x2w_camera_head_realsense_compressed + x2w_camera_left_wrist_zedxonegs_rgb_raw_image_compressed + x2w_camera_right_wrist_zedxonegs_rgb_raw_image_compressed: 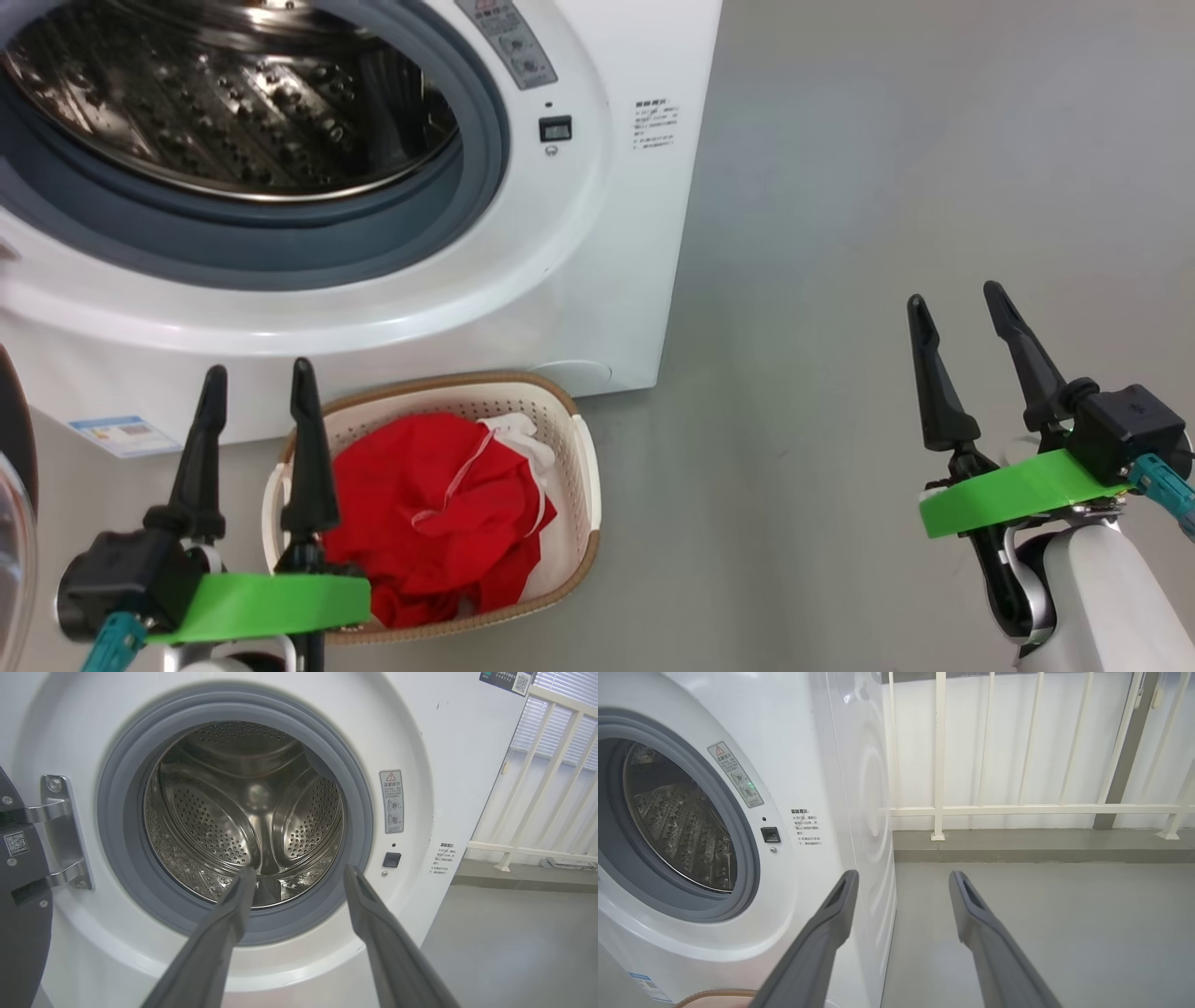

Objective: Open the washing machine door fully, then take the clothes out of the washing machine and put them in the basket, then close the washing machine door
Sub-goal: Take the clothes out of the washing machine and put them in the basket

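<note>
At seven o'clock in the head view, the basket point(586, 485) sits on the floor just before the washing machine point(607, 233) with the clothes point(420, 504) heaped inside. The drum point(243, 812) looks empty, so closing is likely your step. Your left claw point(259, 366) and right claw point(954, 292) both gape wide, holding nothing. The washing machine door point(21, 933) hangs open at nine o'clock; bring the left claw behind its rim and push steadily until it latches.

Clothes point(429, 504) in basket point(571, 467); WM door point(21, 942) open
</note>
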### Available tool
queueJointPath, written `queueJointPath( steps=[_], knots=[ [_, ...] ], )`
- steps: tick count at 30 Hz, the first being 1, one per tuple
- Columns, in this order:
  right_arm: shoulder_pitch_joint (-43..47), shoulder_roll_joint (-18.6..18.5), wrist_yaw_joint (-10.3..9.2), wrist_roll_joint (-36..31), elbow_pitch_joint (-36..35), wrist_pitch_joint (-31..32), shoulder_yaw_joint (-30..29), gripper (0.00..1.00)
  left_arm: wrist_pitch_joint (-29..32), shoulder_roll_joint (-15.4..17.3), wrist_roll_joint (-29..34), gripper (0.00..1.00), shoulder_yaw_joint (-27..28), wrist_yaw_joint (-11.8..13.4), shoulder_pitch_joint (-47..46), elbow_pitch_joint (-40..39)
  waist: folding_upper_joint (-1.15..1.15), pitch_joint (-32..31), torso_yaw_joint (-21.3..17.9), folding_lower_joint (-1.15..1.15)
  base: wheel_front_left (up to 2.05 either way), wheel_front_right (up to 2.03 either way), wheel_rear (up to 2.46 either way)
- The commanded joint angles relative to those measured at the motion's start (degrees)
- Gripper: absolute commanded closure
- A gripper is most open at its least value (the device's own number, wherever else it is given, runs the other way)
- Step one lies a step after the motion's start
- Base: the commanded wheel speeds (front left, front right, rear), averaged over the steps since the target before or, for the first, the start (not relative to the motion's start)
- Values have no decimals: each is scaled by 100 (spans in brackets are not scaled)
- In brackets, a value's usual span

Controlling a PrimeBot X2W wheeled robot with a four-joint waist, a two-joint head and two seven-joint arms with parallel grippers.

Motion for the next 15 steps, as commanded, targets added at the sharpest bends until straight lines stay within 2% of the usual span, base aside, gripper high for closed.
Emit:
queueJointPath(
  steps=[1, 6, 15],
  knots=[
    [90, 3, 28, -27, -168, -36, 69, 0, -43, 82, 71, 0, 171, 66, 57, -227, 0, -89, -38, 0, 0, 0, 0],
    [246, 3, 28, 21, -284, -36, 74, 0, -43, 82, 153, 0, 243, 236, 328, -345, 0, -275, -104, 0, 0, 0, 0],
    [531, 3, 28, 18, -454, -36, 119, 0, -41, 159, 156, 0, 227, 146, 854, -368, 0, -537, -187, 0, 0, 0, 0]
  ],
)
